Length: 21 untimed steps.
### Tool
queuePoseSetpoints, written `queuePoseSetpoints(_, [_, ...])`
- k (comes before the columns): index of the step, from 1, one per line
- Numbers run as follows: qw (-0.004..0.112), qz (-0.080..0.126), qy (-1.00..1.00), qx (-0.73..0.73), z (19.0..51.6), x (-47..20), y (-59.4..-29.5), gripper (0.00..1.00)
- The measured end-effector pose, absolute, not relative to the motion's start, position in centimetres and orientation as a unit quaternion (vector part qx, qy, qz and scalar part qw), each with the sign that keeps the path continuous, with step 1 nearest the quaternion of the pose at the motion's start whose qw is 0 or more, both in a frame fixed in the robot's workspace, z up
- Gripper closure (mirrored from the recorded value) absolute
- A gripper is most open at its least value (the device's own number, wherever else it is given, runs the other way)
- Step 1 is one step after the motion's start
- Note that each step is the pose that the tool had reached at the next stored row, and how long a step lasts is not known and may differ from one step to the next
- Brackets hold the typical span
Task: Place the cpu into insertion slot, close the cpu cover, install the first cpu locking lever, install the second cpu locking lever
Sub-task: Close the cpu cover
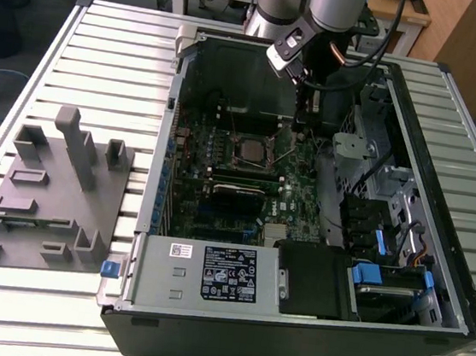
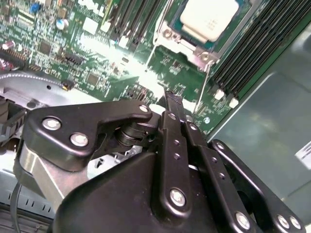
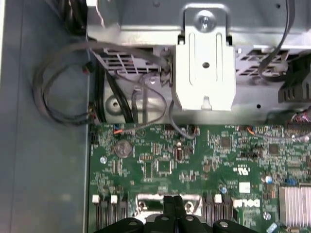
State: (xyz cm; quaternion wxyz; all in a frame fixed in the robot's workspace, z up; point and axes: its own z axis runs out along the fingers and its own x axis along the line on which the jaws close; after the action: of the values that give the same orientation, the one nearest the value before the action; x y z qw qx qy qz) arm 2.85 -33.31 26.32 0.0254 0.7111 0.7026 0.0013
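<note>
The cpu (image 1: 249, 149) (image 2: 212, 17), a pale silver square, lies in the insertion slot (image 1: 249, 164) on the green board. The silvery cpu cover (image 2: 198, 52) lies flat around it as a frame. Two thin wire levers (image 2: 201, 85) (image 1: 287, 154) stick out beside the socket. My gripper (image 1: 301, 127) (image 2: 172, 98) (image 3: 175, 199) hovers just off the socket's corner, on the exterior view's right of the cpu. Its black fingers (image 2: 169, 127) are pressed together, shut, with nothing between them.
The open computer case (image 1: 164, 135) lies on a slatted metal table (image 1: 106, 51). A silver bracket (image 1: 352, 148) (image 3: 205, 68) and loose cables (image 3: 58, 92) sit close to my gripper. A power supply (image 1: 210, 271), a drive cage (image 1: 385, 246) and a grey fixture block (image 1: 48, 182) are further off.
</note>
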Motion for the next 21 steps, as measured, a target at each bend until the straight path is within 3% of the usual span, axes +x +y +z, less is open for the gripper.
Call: queuePoseSetpoints(21, [0.025,0.001,0.703,0.711,26.3,4.7,-33.3,0.90])
